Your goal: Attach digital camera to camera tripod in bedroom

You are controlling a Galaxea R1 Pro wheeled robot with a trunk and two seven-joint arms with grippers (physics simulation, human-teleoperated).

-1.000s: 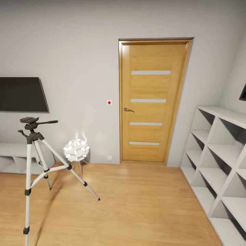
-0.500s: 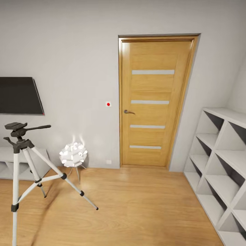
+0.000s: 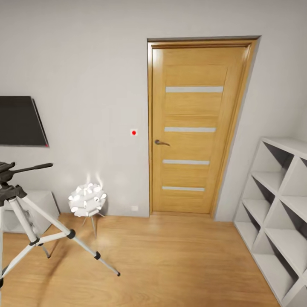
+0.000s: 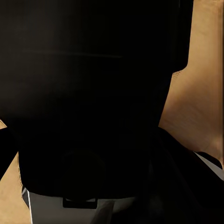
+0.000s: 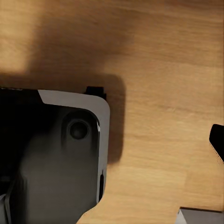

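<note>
The camera tripod (image 3: 25, 221) stands on the wood floor at the far left of the head view. It has thin silver-white legs with black joints. Its black head is partly cut off by the frame edge, its long pan handle is in view, and nothing sits on the head. The digital camera is out of view. The left wrist view looks onto a large dark black body (image 4: 88, 93) close to the lens, with wood floor beside it. The right wrist view looks down on my grey and black base (image 5: 60, 154) over the floor. A small black piece (image 5: 217, 140) pokes in at that view's edge.
A closed wooden door (image 3: 192, 128) is straight ahead in a white wall. A white ball-shaped floor lamp (image 3: 87, 199) stands left of it. A dark wall screen (image 3: 19, 121) hangs over a low white unit at left. White cubby shelves (image 3: 277, 204) line the right.
The whole head view has shifted, so the camera moved. The tripod has slid left and down toward the frame edge. The door looks larger, and less of the shelves shows.
</note>
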